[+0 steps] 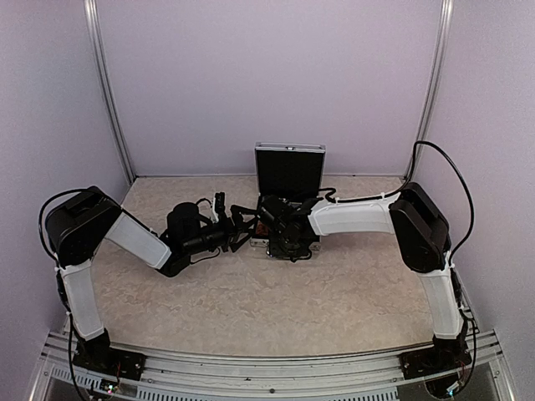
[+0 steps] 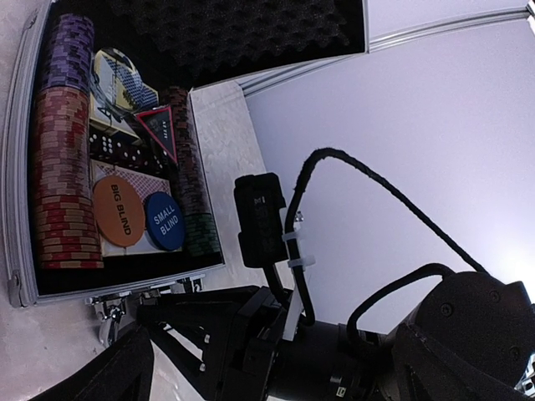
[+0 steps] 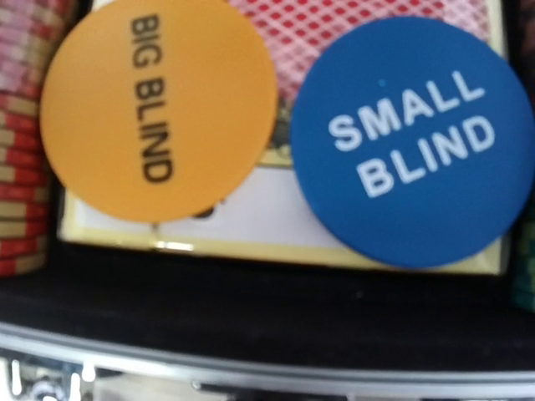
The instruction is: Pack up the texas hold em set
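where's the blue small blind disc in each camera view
Top external: not visible; the right arm covers the open tray.
Left wrist: blue disc left of centre, beside the orange disc.
Right wrist: fills the upper right.
Shared landmark: silver case, rim at.

**Top view.** The right gripper (image 1: 282, 236) and its wrist cover most of the tray of the small silver aluminium briefcase (image 1: 290, 171). What shows of the contents is too small to name, and the jaws' spacing cannot be read.

**Right wrist view.** Focus is soft throughout, and the gripper's own fingers lie out of frame. Inside the briefcase, the round orange disc (image 3: 159, 109) and round blue disc (image 3: 414, 142) hide most of the red-backed card deck (image 3: 359, 25) beneath them. The red chip stack (image 3: 21, 167) and dark green chip stack (image 3: 527, 280) are cut by the side edges.
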Available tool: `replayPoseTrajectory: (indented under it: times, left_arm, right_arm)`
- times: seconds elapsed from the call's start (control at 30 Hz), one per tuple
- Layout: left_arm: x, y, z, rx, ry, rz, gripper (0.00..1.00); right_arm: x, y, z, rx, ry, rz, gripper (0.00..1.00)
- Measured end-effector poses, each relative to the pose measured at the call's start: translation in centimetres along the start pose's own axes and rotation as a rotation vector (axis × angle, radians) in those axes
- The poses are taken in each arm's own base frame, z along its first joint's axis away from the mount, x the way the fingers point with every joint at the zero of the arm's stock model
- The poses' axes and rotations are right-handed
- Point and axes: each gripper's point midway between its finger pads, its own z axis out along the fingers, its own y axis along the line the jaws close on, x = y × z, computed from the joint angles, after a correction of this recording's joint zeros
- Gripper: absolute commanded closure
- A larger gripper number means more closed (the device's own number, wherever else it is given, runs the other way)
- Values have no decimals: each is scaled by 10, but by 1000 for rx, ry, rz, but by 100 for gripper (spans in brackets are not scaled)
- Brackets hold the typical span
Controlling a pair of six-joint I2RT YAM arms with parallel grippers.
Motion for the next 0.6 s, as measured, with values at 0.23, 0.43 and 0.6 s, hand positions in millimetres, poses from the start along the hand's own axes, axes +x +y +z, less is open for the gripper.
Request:
replayPoseTrajectory:
  times: [0.23,0.43,0.6]
  left_arm:
    - [1,0,1,4,1,-6,1]
    - [9,-1,4,16,17,-9,1]
    - [15,-1,11,30,34,-11,1]
  right_arm:
    - [0,-1,-1,4,0,-2,86]
    - [0,-2,-4,8,4,-7,88]
    - [0,-4,-7,19,15,-16,88]
